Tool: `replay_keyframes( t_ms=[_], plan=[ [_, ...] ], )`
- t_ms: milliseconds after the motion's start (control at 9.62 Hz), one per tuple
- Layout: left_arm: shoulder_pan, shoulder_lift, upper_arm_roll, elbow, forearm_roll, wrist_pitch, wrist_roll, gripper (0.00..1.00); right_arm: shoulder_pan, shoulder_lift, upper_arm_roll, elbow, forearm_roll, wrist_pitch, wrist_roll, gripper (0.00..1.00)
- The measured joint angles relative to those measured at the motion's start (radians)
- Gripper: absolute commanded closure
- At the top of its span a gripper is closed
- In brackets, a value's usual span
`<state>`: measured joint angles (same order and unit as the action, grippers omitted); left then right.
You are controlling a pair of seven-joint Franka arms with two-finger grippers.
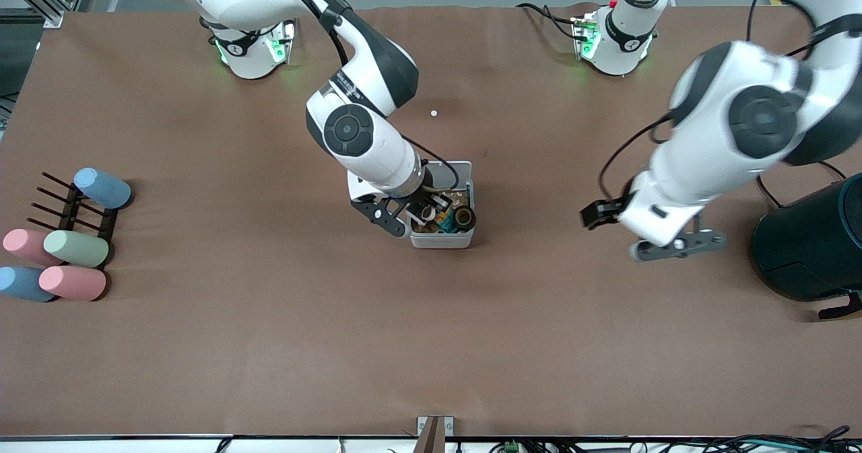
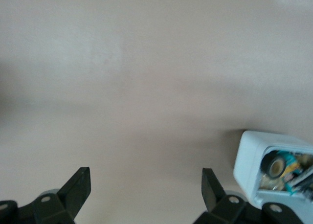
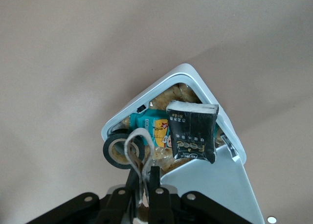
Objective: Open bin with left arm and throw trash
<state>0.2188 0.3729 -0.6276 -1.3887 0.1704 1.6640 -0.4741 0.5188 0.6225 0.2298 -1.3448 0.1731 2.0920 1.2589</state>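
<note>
Rubber band held over the open bin

Rubber band [image 3: 138, 155] is pinched in the right gripper [image 3: 145, 185], whose jaws are closed nearly together on it, right over the bin [image 1: 442, 239]. The bin stands mid-desk with its lid [image 3: 210, 194] swung up. Inside it the tape roll [image 3: 117, 151] leans at the rim, and the black packet [image 3: 191, 132] lies on top of a teal wrapper and other scraps.

The left gripper [image 1: 677, 246] hangs over bare desk [image 1: 431, 359] between the bin and the dark teal cylinder [image 1: 811, 244], jaws spread wide and holding nothing; that arm is moving.

Risks, as I judge them: the band is springy and may cling to a finger when let go, or bounce off the heaped contents and land outside. The bin looks full, so the tape roll could be knocked over the rim by any nudge. The raised lid sits close to the right gripper, and a careless lift away could catch it or shift the light box.

Toward the right arm's end of the desk, pastel cylinders [image 1: 75, 248] lie by a black rack [image 1: 71, 207], well apart from the bin. A tiny white dot [image 1: 434, 113] lies farther from the front camera than the bin. Nothing blocks the drop.
</note>
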Motion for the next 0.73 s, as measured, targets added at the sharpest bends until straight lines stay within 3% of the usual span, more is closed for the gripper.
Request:
replay_keyframes(
  t_ms=[104, 208, 416, 624, 728],
  plan=[
    [-0.021, -0.062, 0.107, 0.004, -0.06, -0.049, 0.113, 0.0, -0.001, 0.004, -0.001, 0.0, -0.002, 0.015, 0.0, 0.44],
    [-0.074, -0.132, 0.241, 0.004, -0.112, -0.103, 0.213, 0.0, -0.001, 0.009, -0.002, 0.0, -0.014, 0.022, 0.0, 0.31],
    [-0.182, -0.247, 0.436, -0.005, -0.137, -0.179, 0.294, 0.0, -0.001, 0.015, -0.003, 0.0, -0.035, 0.028, 0.0, 0.3],
    [-0.272, -0.338, 0.546, -0.09, -0.138, -0.178, 0.297, 0.0, -0.017, 0.015, -0.01, 0.005, -0.037, 0.03, 0.0, 0.28],
    [-0.287, -0.374, 0.569, -0.14, -0.144, -0.165, 0.304, 0.0, -0.047, 0.013, -0.014, 0.015, -0.038, 0.03, 0.0, 0.28]
  ],
)
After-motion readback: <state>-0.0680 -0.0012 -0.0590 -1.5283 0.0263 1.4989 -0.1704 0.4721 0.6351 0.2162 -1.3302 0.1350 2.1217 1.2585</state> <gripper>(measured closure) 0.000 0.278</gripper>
